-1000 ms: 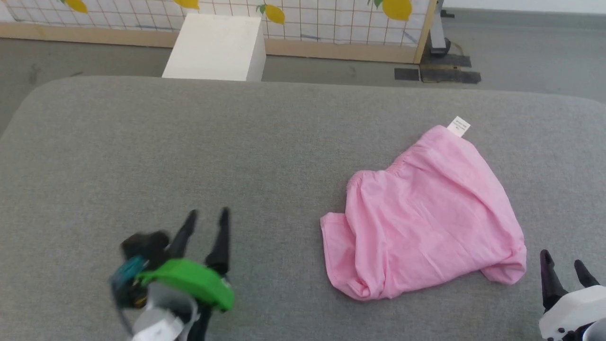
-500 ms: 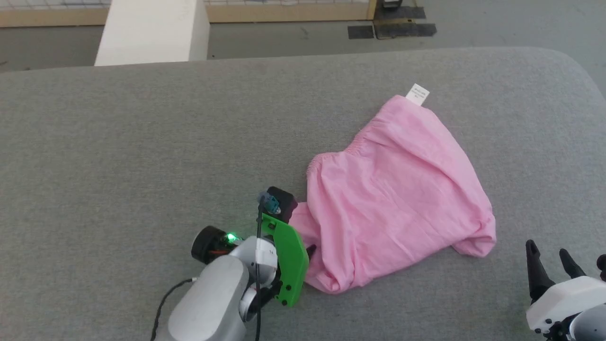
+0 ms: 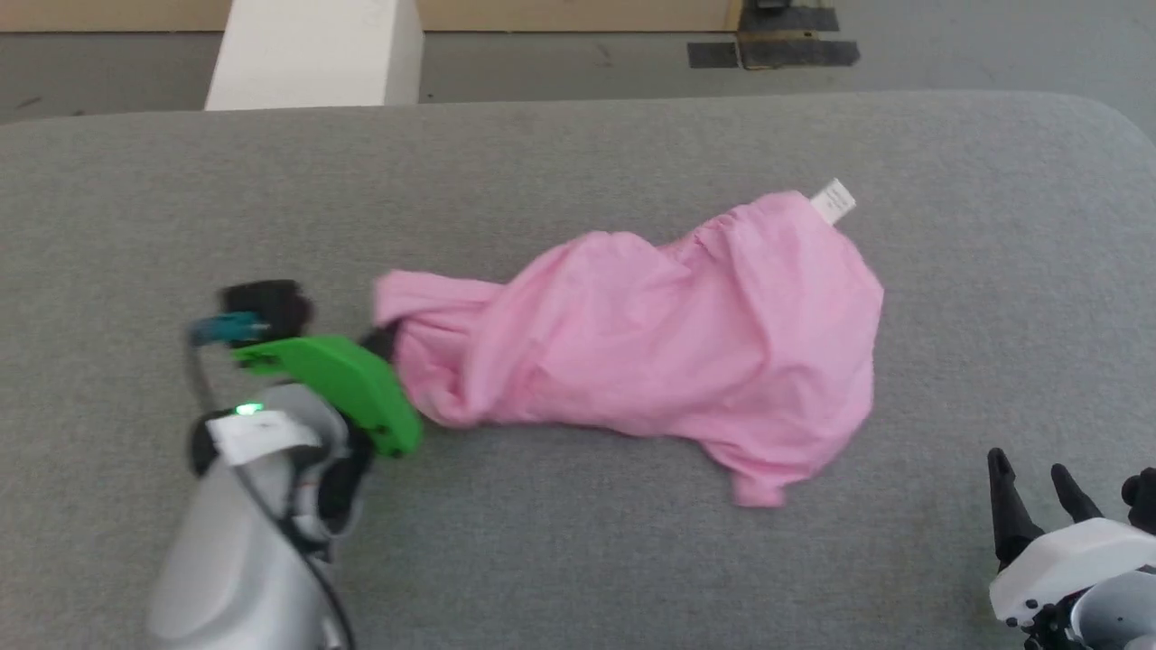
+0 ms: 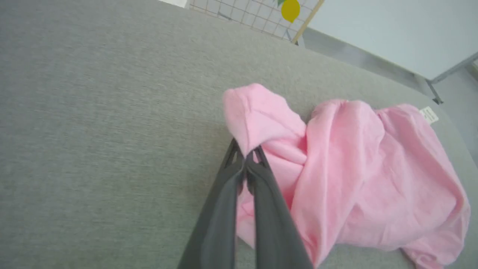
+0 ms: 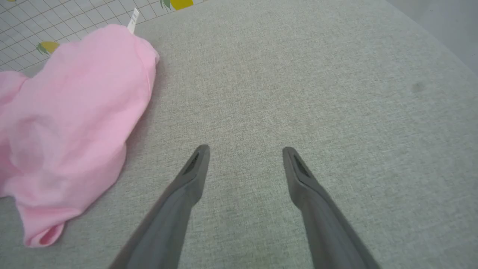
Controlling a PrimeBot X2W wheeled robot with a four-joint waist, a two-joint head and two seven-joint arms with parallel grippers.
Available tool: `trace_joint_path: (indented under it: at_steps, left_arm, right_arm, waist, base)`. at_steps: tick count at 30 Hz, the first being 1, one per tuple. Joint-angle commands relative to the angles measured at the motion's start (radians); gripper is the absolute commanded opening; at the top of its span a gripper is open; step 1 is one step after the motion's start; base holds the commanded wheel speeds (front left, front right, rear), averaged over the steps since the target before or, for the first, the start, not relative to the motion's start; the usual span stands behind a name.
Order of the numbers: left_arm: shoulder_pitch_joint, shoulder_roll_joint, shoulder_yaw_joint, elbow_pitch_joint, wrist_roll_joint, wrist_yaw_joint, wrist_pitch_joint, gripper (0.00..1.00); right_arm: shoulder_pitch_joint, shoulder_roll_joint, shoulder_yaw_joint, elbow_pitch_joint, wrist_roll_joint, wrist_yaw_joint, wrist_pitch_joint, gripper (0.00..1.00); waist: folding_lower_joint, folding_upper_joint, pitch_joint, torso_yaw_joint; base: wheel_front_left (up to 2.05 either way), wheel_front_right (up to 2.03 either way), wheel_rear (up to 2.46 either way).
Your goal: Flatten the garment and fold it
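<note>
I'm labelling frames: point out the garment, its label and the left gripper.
garment (image 3: 686, 334), head view, middle of cloth
label (image 3: 833, 200), head view, its centre
left gripper (image 4: 246, 157), left wrist view, between pinched fingertips

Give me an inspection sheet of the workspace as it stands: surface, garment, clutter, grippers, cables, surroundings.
Surface: grey fabric-covered pad with rounded corners.
Job's things: pink garment, wrinkled and bunched, not flat, drawn out toward the left gripper; its white label sticks out at the far right corner.
Clutter: nothing seen.
Grippers: left gripper, fingers shut on a corner of the garment; right gripper, fingers open and holding nothing, over bare pad beside the garment.
Cables: dark cable running along the left wrist, apart from the garment.
Surroundings: white box and grey floor beyond the pad; lemon-print grid panel behind.
</note>
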Motion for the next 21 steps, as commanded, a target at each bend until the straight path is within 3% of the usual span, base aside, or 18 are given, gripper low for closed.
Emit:
trace_joint_path:
  at_steps: [1, 6, 10, 11, 12, 16, 21]
  left_arm:
    - [0.032, 0.027, 0.048, -0.022, -0.023, 0.027, -0.016, 0.00]
    - [0.144, 0.061, 0.190, -0.051, -0.075, 0.130, -0.030, 0.00]
    - [0.224, 0.046, 0.231, -0.021, -0.118, 0.162, -0.006, 0.00]
    - [0.229, 0.032, 0.242, -0.025, -0.138, 0.154, -0.016, 0.29]
    - [0.231, 0.022, 0.247, -0.031, -0.150, 0.143, -0.028, 1.00]
    - [0.223, 0.017, 0.248, -0.083, -0.145, 0.078, -0.127, 1.00]
    - [0.235, 0.045, 0.229, -0.153, -0.015, 0.007, -0.402, 1.00]
  right_arm:
    - [-0.016, 0.000, 0.006, 0.000, -0.006, -0.001, 0.004, 1.00]
    - [-0.020, 0.000, 0.021, -0.003, -0.015, -0.001, 0.017, 1.00]
    - [-0.021, 0.000, 0.032, -0.005, -0.020, -0.001, 0.028, 1.00]
    - [-0.022, 0.000, 0.038, -0.005, -0.023, -0.001, 0.032, 1.00]
    - [-0.025, 0.000, 0.043, -0.006, -0.024, -0.001, 0.036, 1.00]
    - [-0.069, 0.000, 0.095, -0.013, -0.046, -0.001, 0.074, 1.00]
    - [-0.238, 0.000, 0.233, 0.021, -0.116, -0.001, 0.214, 1.00]
  waist:
    - [0.0000, 0.0079, -0.034, 0.046]
    - [0.0000, 0.0079, -0.058, 0.086]
    - [0.0000, 0.0079, -0.064, 0.109]
    - [0.0000, 0.0079, -0.066, 0.117]
    - [0.0000, 0.0079, -0.066, 0.122]
    - [0.0000, 0.0079, -0.064, 0.135]
    - [0.0000, 0.0079, -0.037, 0.132]
  base:
    - [0.00, 0.00, 0.00]
    - [0.00, 0.00, 0.00]
    - [0.00, 0.00, 0.00]
    - [0.00, 0.00, 0.00]
    - [0.00, 0.00, 0.00]
    - [0.00, 0.00, 0.00]
    - [0.00, 0.00, 0.00]
